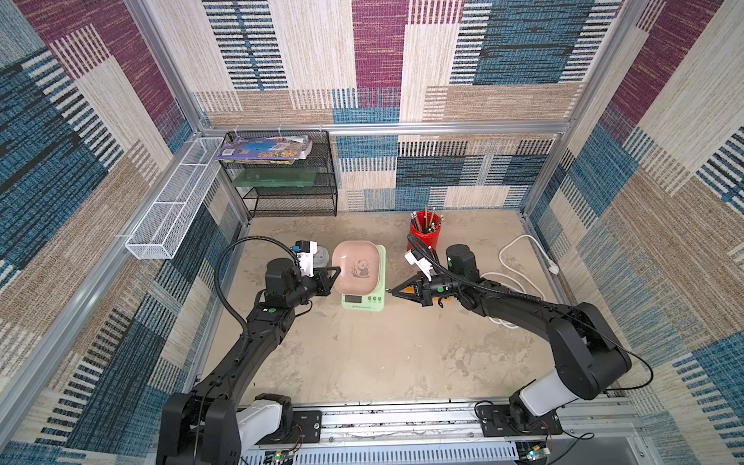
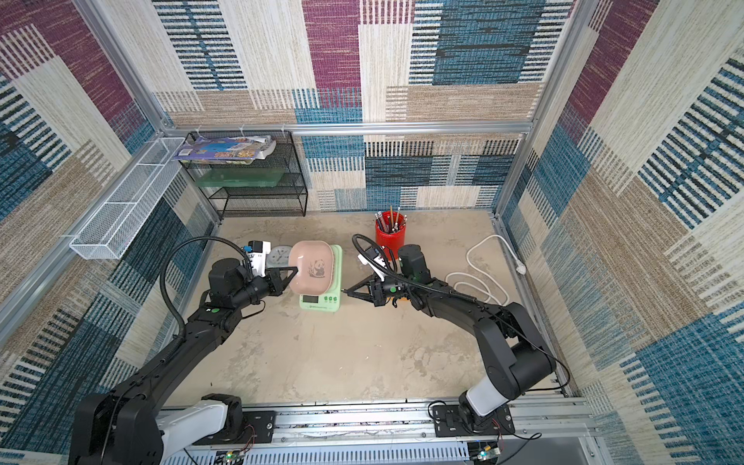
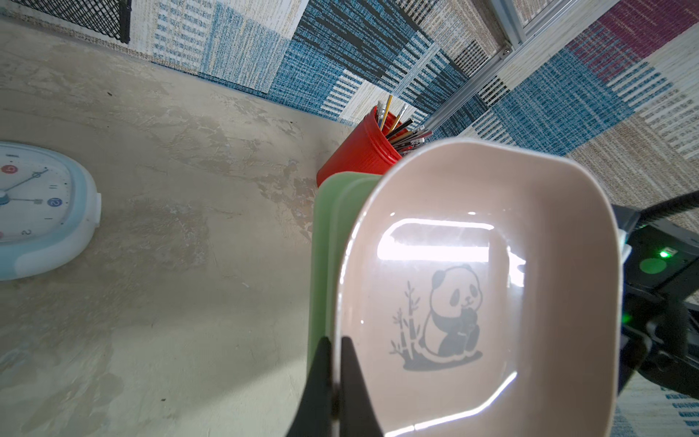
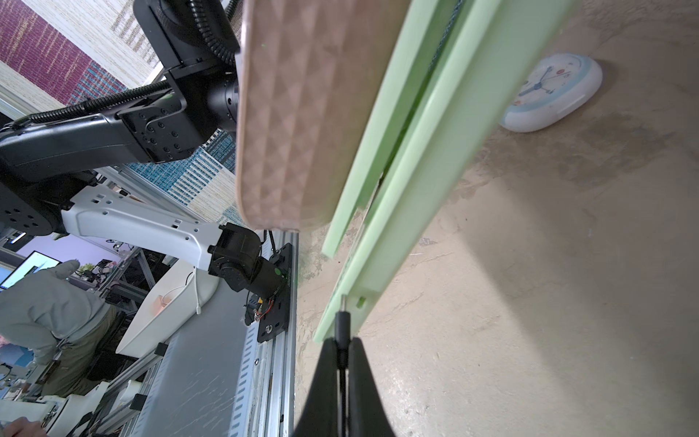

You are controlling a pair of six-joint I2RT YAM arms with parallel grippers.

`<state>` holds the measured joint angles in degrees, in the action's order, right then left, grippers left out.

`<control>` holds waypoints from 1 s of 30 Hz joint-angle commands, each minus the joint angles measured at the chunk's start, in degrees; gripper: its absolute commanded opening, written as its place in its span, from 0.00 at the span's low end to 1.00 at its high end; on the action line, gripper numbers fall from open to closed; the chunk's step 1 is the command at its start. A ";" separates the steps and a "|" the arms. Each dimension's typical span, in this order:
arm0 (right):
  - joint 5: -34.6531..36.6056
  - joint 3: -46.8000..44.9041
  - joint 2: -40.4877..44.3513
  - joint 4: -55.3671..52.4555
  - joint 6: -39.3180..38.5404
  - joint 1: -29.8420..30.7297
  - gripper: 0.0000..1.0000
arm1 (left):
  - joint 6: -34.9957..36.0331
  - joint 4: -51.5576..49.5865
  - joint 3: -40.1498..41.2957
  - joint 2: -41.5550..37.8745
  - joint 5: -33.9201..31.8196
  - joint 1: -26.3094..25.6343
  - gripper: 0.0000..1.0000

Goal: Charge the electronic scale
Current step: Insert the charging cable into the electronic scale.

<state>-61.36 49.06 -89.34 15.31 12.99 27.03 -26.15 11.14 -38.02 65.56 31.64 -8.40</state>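
Closest to the lens in both top views are our two arms, the left arm (image 1: 241, 354) and the right arm (image 1: 571, 346), reaching out from the rail over the table (image 1: 382, 362) so that their tips face each other. The electronic scale (image 1: 362, 301) is held up off the table between the two sets of jaws, its mint-green body touching neither set that we can see. Its display end sits level with the right gripper (image 1: 392, 290). On top of it, the pink tray (image 1: 356, 265) with the panda print overhangs the scale's edge toward the left gripper (image 1: 336, 274). Our left wrist view shows that gripper (image 3: 334, 342) clamped on the tray's rim, one finger inside the bowl and one outside. We cannot tell whether the tray rests fully on the platform or is tipped. Behind the left jaws, away from the scale, the round white clock (image 3: 38, 212) lies face up. Beyond the right jaws, toward the back wall, stands the red cup (image 1: 424, 237) of pencils. Smallest is the black plug (image 4: 342, 325), pinched tight in the right gripper (image 4: 342, 346). Its metal tip is just beside the scale's side wall (image 4: 397, 242), and we cannot see contact.
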 commanded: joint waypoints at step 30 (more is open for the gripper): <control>-0.28 -0.43 0.07 4.56 3.18 0.26 0.00 | -2.38 8.05 0.40 -0.52 3.32 -1.18 0.00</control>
<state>-61.49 48.69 -89.49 16.88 15.59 27.24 -27.27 14.41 -37.60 65.25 31.48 -9.21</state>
